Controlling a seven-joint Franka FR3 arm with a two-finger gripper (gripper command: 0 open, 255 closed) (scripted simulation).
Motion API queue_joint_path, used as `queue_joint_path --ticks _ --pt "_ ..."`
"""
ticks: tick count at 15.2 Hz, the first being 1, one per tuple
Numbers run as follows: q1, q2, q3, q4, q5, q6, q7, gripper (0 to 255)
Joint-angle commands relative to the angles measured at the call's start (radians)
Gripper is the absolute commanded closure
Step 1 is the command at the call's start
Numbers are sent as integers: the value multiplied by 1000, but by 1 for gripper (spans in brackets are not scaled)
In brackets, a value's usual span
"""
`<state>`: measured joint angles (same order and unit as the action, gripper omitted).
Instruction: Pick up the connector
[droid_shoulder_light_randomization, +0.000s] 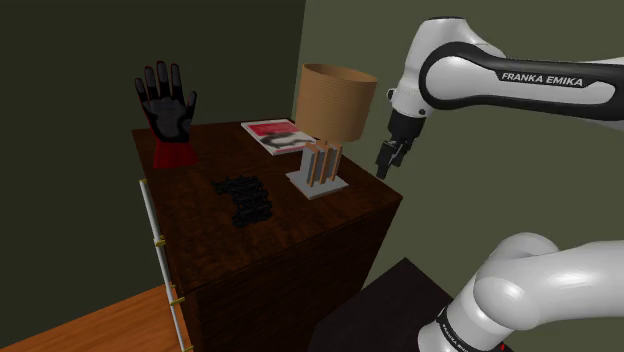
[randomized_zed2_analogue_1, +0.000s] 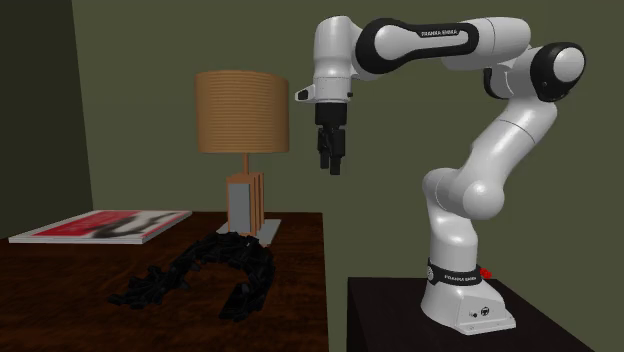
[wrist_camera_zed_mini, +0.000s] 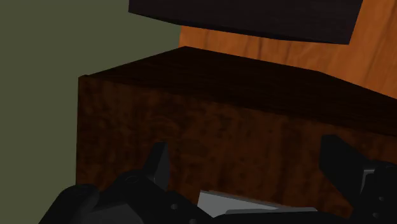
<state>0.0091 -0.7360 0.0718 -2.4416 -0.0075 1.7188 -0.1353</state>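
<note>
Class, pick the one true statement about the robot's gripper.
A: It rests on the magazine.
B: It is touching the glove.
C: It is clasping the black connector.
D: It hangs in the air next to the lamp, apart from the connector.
D: the gripper hangs open in the air beside the lamp, while the connector lies untouched on the cabinet top.

Black, knobbly, curved connector (droid_shoulder_light_randomization: 243, 197), flat on the dark wooden cabinet top (droid_shoulder_light_randomization: 195, 225), near the lamp base (droid_shoulder_light_randomization: 318, 185).
</note>
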Motion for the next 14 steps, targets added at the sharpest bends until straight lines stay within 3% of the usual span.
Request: queue_joint_path --ticks 1,8,14 --pt "0 0 0 0 0 0 0 0" --pt "30 204 115 103 35 124 126 0" --pt "41 399 208 238 16 202 240 0"
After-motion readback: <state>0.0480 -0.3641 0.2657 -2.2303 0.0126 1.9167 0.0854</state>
